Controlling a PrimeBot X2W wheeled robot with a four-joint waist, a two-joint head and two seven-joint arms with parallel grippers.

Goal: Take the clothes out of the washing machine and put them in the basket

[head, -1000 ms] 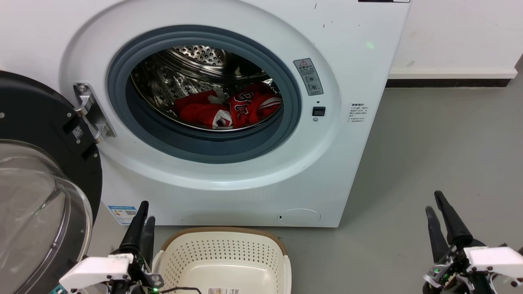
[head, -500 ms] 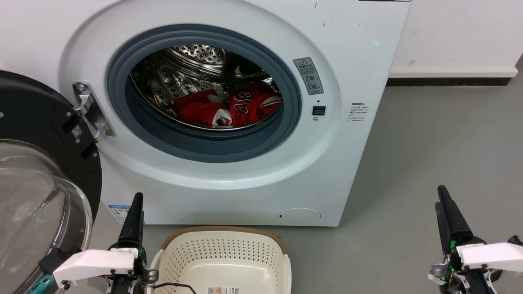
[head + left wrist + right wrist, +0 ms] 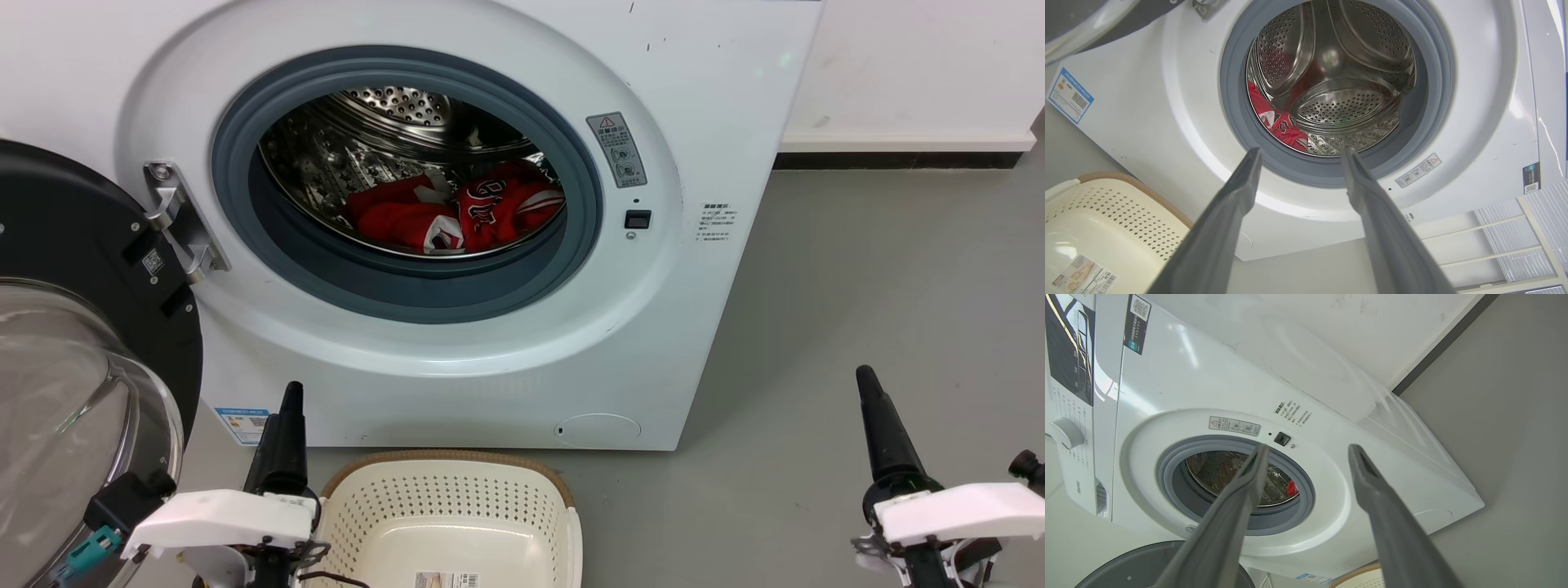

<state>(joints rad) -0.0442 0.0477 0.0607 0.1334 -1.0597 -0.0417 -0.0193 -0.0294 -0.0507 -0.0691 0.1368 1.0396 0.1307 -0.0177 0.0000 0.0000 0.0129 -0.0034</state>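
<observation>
I'm at the first step, the reach into the drum. The red clothes (image 3: 457, 216) lie heaped at the bottom of the steel drum (image 3: 392, 110) of the washing machine (image 3: 490, 384), upper middle of the head view. Its door (image 3: 90, 237) hangs open at the left edge. The basket (image 3: 445, 459) sits at bottom centre with no clothes in it. My left gripper (image 3: 286, 400) at lower left and right gripper (image 3: 869, 392) at lower right hover low, jaws apart, holding nothing. Next, I judge, one arm must rise, clear the grey gasket (image 3: 237, 180) and come down onto the heap.
</observation>
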